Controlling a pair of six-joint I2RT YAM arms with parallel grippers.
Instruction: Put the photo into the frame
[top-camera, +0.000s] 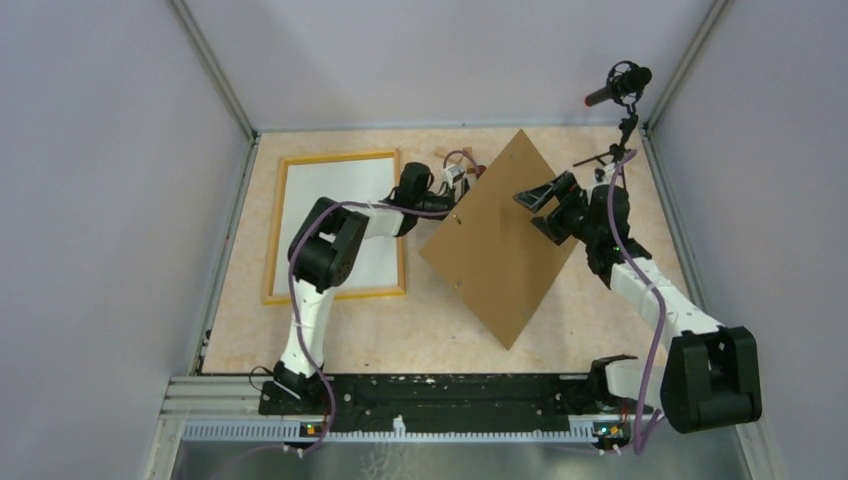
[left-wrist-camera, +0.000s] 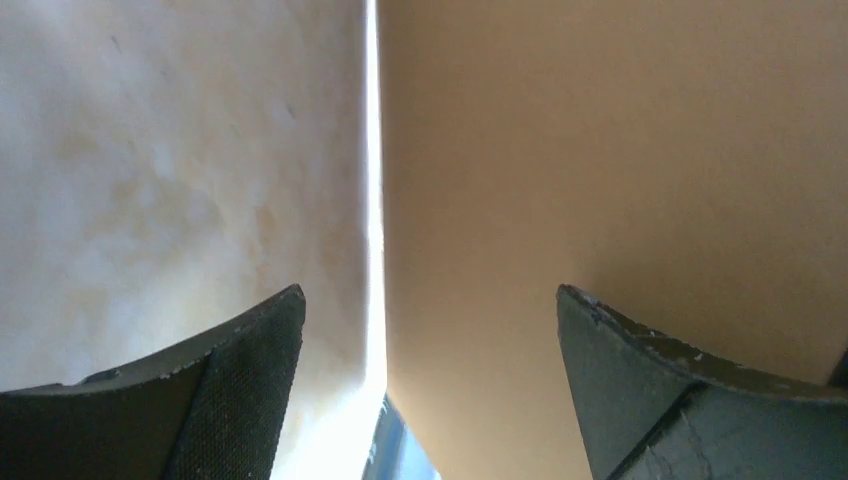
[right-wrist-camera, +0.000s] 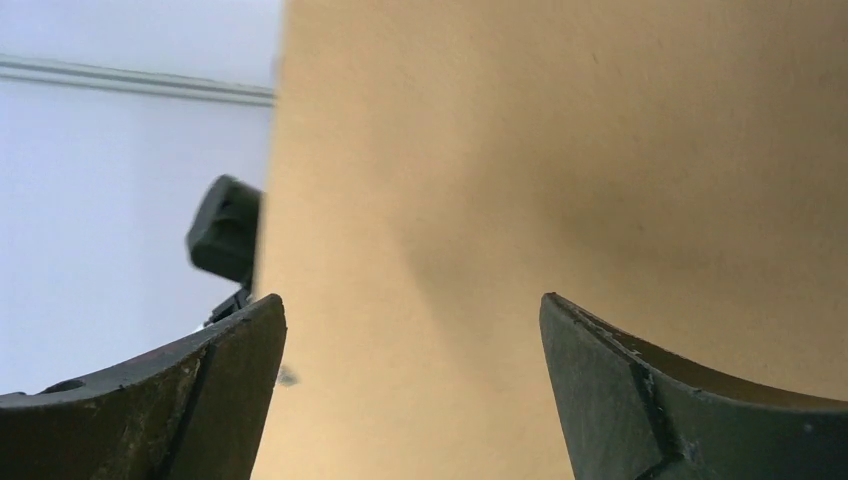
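Frame (top-camera: 340, 156) lies flat by the surface's (top-camera: 400, 330) left edge, toward the far-left corner. It's filled with something white (top-camera: 340, 200), can't tell if that's the photo. The brown board (top-camera: 500, 235) sits mid-surface, turned like a diamond. Left hand (left-wrist-camera: 430, 300) is at its far-left edge and right hand (right-wrist-camera: 412, 300) at its far-right edge. Both are spread wide, gripping nothing. A tiny blue sliver (left-wrist-camera: 395, 455) peeks out by the board's edge.

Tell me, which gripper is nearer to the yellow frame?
Left. The left gripper is just beside the far right corner of the frame, at the brown board; the right gripper is across the board.
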